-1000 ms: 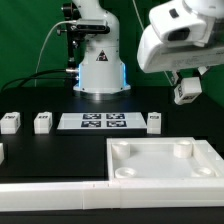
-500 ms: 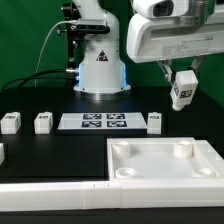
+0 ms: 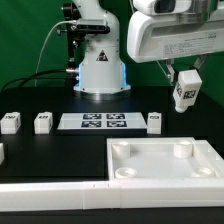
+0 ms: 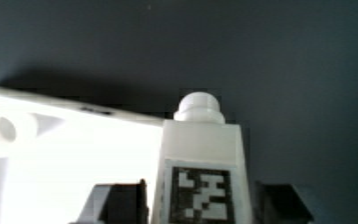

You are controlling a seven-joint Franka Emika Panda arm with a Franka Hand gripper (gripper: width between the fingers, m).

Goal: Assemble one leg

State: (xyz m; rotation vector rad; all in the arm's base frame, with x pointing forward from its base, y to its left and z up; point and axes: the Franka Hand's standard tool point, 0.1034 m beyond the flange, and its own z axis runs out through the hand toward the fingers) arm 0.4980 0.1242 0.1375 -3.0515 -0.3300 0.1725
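While the leg (image 3: pixel 184 96) is held aloft, pinched at its tagged face between the fingers (image 4: pixel 115 204) of the gripper (image 3: pixel 186 84), it hangs at the exterior view's right, above the far side of the tray-like part (image 3: pixel 150 182) and well clear of it. The peg end is seen pointing away from the wrist.

Risk judged: the peg could miss the corner socket (image 3: pixel 182 152) and land on the rim if the post is tilted or twists in the grip. A slight tilt is noted. Jamming could follow.

Room: open air surrounds the held leg. A spare leg (image 3: pixel 154 121) and the marker board (image 3: pixel 102 121) lie just beyond the tray's far edge, near any descent path.
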